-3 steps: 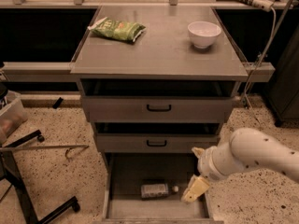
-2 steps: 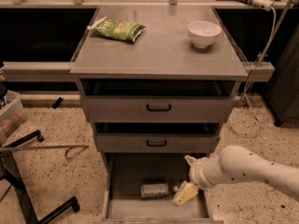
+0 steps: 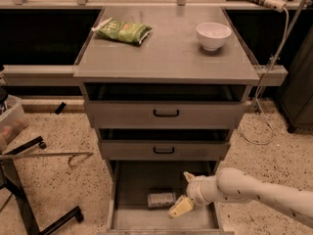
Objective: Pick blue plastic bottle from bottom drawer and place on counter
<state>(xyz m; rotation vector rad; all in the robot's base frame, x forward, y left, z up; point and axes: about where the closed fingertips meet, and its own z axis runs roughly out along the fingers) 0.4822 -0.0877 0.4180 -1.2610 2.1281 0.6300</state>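
Observation:
The blue plastic bottle (image 3: 161, 199) lies on its side on the floor of the open bottom drawer (image 3: 132, 212). My gripper (image 3: 184, 192) reaches in from the right, inside the drawer, just right of the bottle. Its two pale fingers (image 3: 180, 207) are spread, one above and one below, with nothing between them. The counter (image 3: 168, 53) is the grey top of the cabinet above.
A green snack bag (image 3: 122, 31) lies at the counter's back left and a white bowl (image 3: 213, 35) at its back right. Two upper drawers (image 3: 166, 114) with black handles are partly open. A black stand base (image 3: 29, 199) and a bin (image 3: 10, 124) stand at left.
My arm has moved left and down into the bottom drawer, bringing the gripper close to the bottle. The bottle has not moved.

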